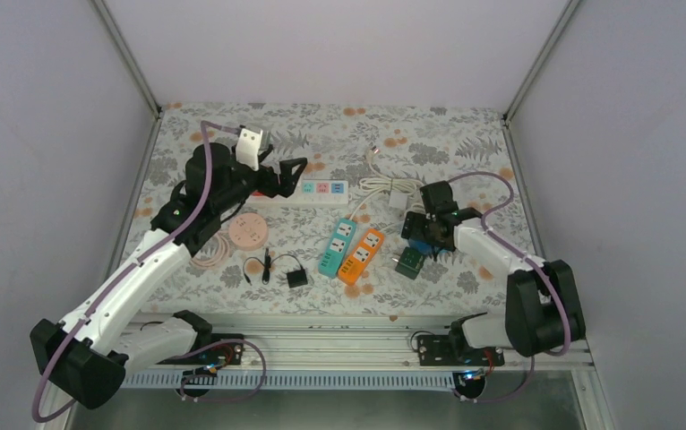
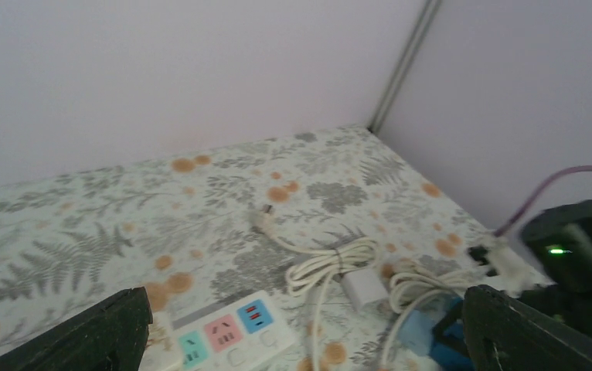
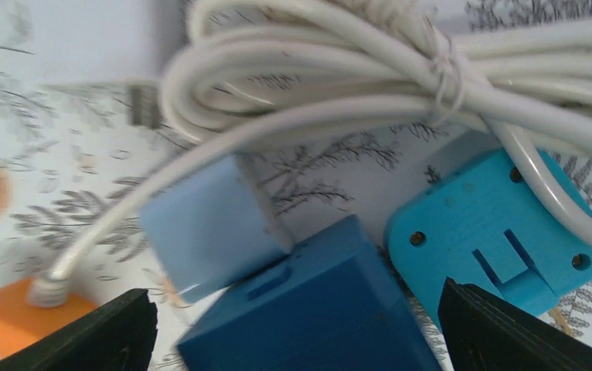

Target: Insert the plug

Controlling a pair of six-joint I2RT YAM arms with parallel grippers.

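Blue hard plastic is what the plug [image 3: 308, 317] seems to be made of. It is seen at the bottom middle of the right wrist view, lying on the flowery worktop [image 3: 30, 139]. In the top view it is found right of the middle, under the right gripper [image 1: 424, 235]. It is touched on its upper left by a pale blue block [image 3: 212, 228]. A bright blue piece [image 3: 501, 239] is set just beside it on the right. A coil of white cable [image 3: 401, 85] is laid across the top of that view.

The plug is judged to be light, stiff and a bit smooth. It could slip or twist if it were pinched at a corner. It is best held across its two flat sides, near the middle and away from the cable. It is not likely to be bent or broken by a firm squeeze.

Its long side is pointed from the lower left to the upper right of the right wrist view. Its pins are hidden, so which way they point cannot be told.

The jaws of the right gripper are spread wide, one at each bottom corner, and nothing is held. The jaws of the left gripper [image 2: 306, 294] are spread wide too, with nothing held. The white power strip [image 2: 227, 336] is seen below them.
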